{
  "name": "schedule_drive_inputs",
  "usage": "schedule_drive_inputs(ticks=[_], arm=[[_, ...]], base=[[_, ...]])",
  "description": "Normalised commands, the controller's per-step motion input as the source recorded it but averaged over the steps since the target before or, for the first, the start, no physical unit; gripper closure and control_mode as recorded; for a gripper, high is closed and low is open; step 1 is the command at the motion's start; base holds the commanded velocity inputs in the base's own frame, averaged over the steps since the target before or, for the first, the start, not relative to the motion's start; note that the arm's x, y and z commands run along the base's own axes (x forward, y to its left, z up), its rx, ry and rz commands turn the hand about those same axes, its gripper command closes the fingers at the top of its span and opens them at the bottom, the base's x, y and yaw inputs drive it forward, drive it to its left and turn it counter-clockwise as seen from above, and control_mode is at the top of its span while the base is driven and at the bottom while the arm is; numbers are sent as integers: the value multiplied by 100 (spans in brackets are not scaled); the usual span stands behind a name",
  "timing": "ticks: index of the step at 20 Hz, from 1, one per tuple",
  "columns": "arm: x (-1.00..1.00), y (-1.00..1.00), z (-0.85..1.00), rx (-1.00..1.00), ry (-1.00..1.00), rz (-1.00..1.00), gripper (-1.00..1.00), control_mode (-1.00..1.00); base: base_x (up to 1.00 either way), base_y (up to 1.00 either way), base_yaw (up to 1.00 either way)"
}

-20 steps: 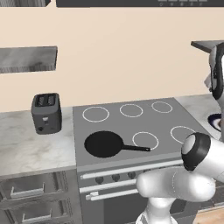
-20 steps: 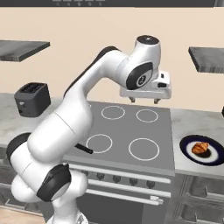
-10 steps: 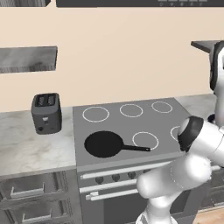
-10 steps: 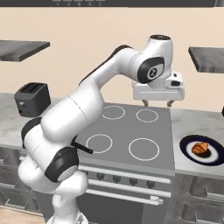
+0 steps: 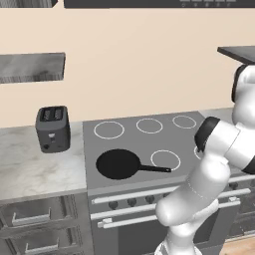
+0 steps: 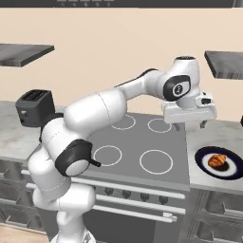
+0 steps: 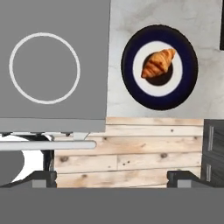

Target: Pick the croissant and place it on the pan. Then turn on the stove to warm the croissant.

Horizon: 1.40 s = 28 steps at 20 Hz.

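A: Golden-orange croissant (image 7: 158, 63) sits on a dark blue plate (image 7: 131, 83) with a white centre; plate rests on the pale marbled bench (image 7: 122, 17) just beside the stove (image 6: 142, 142); likely parked there as the pickup spot, clear of the burners.

B: And the tool?

A: Tool (image 6: 189, 124) hangs high over the stove's edge nearest the plate, pointing down; its two dark fingertips (image 7: 43, 177) stand wide apart at the bottom of the hand view, nothing between them; empty, spread ready for a grasp, I judge.

B: Croissant relative to it?

A: Below the tool and off to the plate side in the right base view; well apart, no contact; in the hand view it lies ahead of the tips and toward one side, not centred between them; the tool would need to shift over the plate and drop.

B: The pan?

A: Black pan (image 5: 118, 163) on the stove's near burner on the far side from the tool, handle (image 5: 155, 169) pointing back toward the arm; empty; well apart from both tool and croissant; knobs (image 6: 137, 197) along the stove front untouched, as far as I can judge.
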Motion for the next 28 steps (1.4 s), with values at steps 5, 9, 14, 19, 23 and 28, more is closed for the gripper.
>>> schedule_drive_inputs(ticks=[5, 9, 14, 19, 23, 28], arm=[[1, -50, -32, -3, -1, 12, -100, -100], [0, -39, -59, -2, 0, 16, -100, -100], [-5, -2, -12, 0, -1, 4, -100, -100], [55, 32, -12, 0, 9, -32, -100, -100], [25, 9, -41, 0, 26, -46, -100, -100], [0, -1, -55, 0, 25, -71, -100, -100]], base=[[0, 0, 0], [0, 0, 0], [0, 0, 0], [0, 0, 0], [0, 0, 0], [0, 0, 0]])
